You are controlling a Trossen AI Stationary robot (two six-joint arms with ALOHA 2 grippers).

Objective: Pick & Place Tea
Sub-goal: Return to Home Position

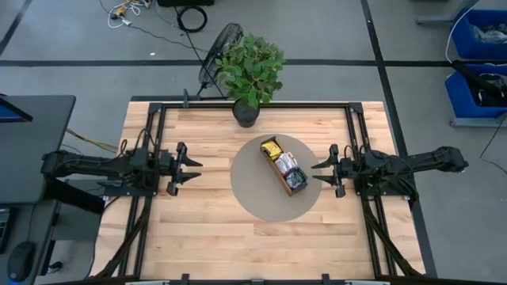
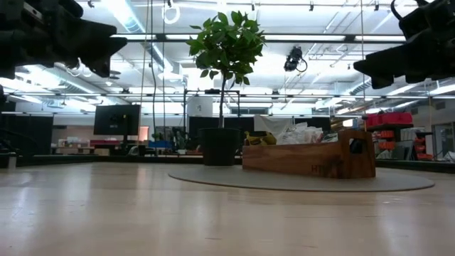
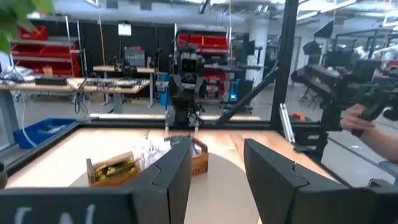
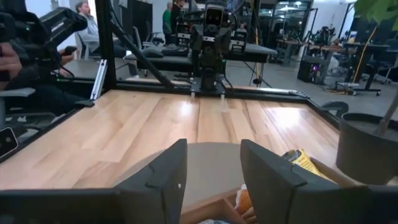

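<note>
In the high view, a long brown wooden box [image 1: 285, 178] is lying slantwise on a round grey mat [image 1: 253, 198] at the centre of the frame, on the pale plank table [image 1: 206, 237]. The tea [image 1: 272, 148], small flat square packets, is sitting inside the box: yellow ones are filling its upper-left end, and pale and green ones its lower-right end. The left gripper [image 1: 192, 169] is hovering left of centre, off the mat and well apart from the tea. The right gripper [image 1: 319, 171] is hovering right of centre at the mat's rim, near the box's lower-right end without touching it. A potted green plant [image 1: 252, 67] is standing at upper centre.

In the low view, both arms are showing as dark shapes in the upper corners, high above the table. The box is resting right of centre with packets poking over its rim. A few dark letters are showing on its side, too faint to read.

In the left wrist view, that gripper's two dark fingers are standing wide apart with nothing between them. The box and its yellow packets are lying beyond them on the mat. Pale marks on the gripper body are too blurred to read.

In the right wrist view, the fingers are likewise spread wide and empty. A yellow packet is lying in the box just past them — its print cannot be read.
</note>
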